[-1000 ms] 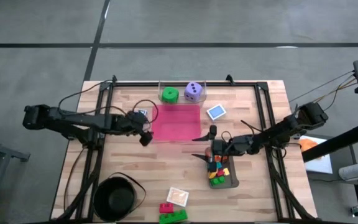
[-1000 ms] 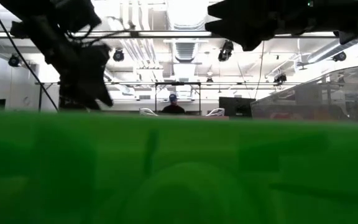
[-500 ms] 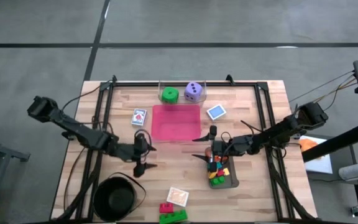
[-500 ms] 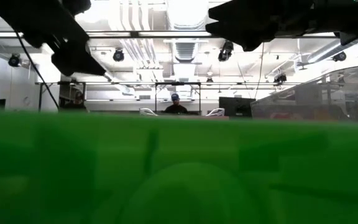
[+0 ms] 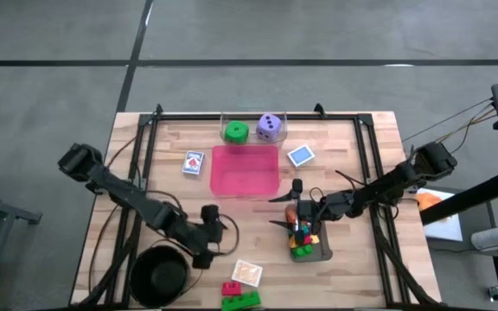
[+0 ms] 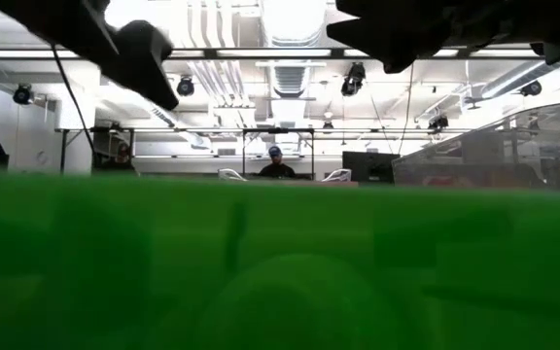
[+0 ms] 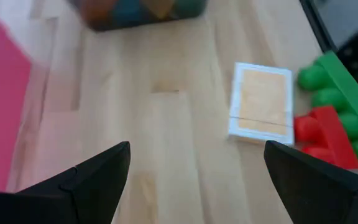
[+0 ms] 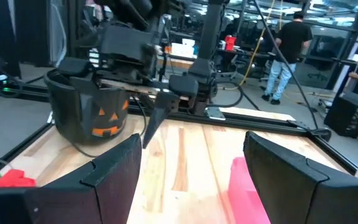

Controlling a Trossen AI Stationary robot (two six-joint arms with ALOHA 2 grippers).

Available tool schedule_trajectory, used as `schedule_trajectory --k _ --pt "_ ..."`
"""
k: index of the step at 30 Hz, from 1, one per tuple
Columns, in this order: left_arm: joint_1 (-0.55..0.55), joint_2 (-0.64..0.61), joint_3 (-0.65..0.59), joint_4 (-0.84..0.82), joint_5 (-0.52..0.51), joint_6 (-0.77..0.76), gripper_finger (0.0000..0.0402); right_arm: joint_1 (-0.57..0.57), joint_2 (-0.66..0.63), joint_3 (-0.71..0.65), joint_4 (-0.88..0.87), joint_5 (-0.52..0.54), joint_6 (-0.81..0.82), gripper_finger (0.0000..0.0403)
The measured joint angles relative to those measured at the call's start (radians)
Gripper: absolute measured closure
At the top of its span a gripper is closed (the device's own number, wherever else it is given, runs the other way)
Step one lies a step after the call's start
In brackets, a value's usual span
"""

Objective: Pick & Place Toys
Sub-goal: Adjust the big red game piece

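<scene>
Past the spread left end effector (image 7: 194, 180), its wrist view shows the orange card (image 7: 261, 99) touching red brick (image 7: 319, 134)

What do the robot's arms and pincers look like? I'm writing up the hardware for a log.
Both arms are dark, nearly black, built from slim jointed segments with bulkier blocks at the joints. Thin black cables loop along the left arm and the right arm. Each ends in a two-finger pincer: the left pincer and right pincer have flat, angular, matte black fingers tapering to wedges. No markings show.
</scene>
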Motion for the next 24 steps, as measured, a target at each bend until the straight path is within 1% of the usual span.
schedule_trajectory --k 4,7,12,18,24 --pt "-0.035 0.091 0.144 -0.114 0.001 0.043 0.0028 0.014 0.000 0.000 -0.003 0.000 0.000 0.0121" --pt "-0.051 0.145 0.236 -0.179 0.024 0.044 0.0028 0.020 -0.001 0.000 -0.006 0.002 0.000 0.0121" --pt "-0.083 0.219 0.343 -0.228 0.053 0.025 0.0028 0.033 -0.001 0.000 -0.011 0.005 0.001 0.0121" --pt "-0.121 0.287 0.404 -0.238 0.060 -0.018 0.0028 0.069 -0.002 0.000 -0.017 0.013 0.020 0.0121" --pt "-0.159 0.328 0.410 -0.231 0.060 -0.064 0.0028 0.095 -0.002 0.000 -0.024 0.042 0.022 0.0121"
